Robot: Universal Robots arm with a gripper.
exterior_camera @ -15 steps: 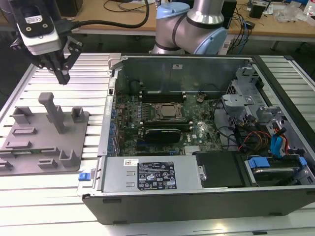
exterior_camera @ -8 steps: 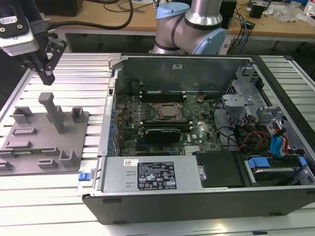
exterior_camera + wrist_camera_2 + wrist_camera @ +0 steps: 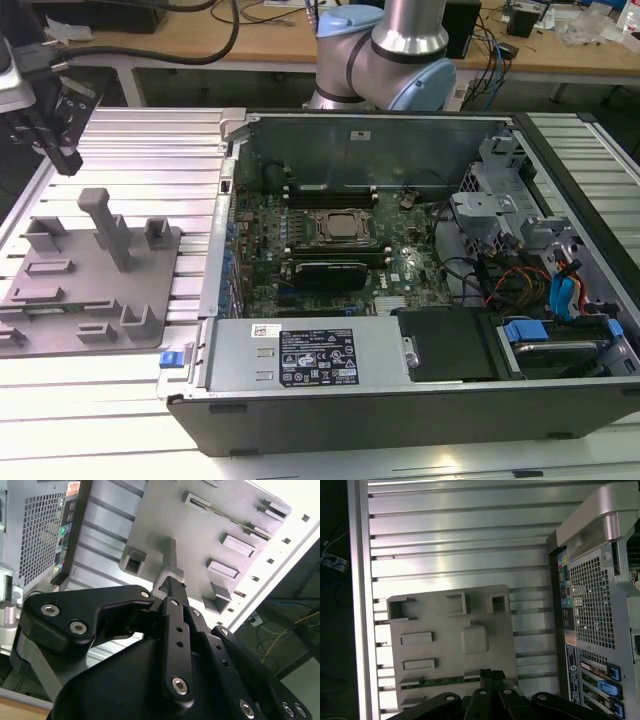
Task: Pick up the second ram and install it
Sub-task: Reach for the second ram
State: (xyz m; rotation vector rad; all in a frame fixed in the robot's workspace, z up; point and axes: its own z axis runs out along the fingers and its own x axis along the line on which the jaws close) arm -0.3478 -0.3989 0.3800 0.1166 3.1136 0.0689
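Our fingers [image 3: 486,676] are drawn together with nothing between them. They hang above the grey tray [image 3: 495,645], and in the first wrist view their tips sit just beside the ram stick [image 3: 445,681]. That stick stands on edge in one of the tray's narrow slots, untouched. It is at the exterior view's left, well apart from the motherboard [image 3: 262,222] inside the open computer case [image 3: 300,425]. Tray and case both rest on the ribbed metal surface [image 3: 455,540].

We judge the main risk to be a descent with the fingers closed, which would strike the stick's top edge or the tray instead of straddling it. A grip taken off-centre could tilt the stick and jam it in the slot. The tall post [image 3: 105,232] stands near enough to catch a finger. At the board, a stick held crooked could bind in its socket under pressure.

By our count there is one ram stick in the tray, one tray with one tall post, one case and one arm. We cannot tell whether a stick already sits on the motherboard.
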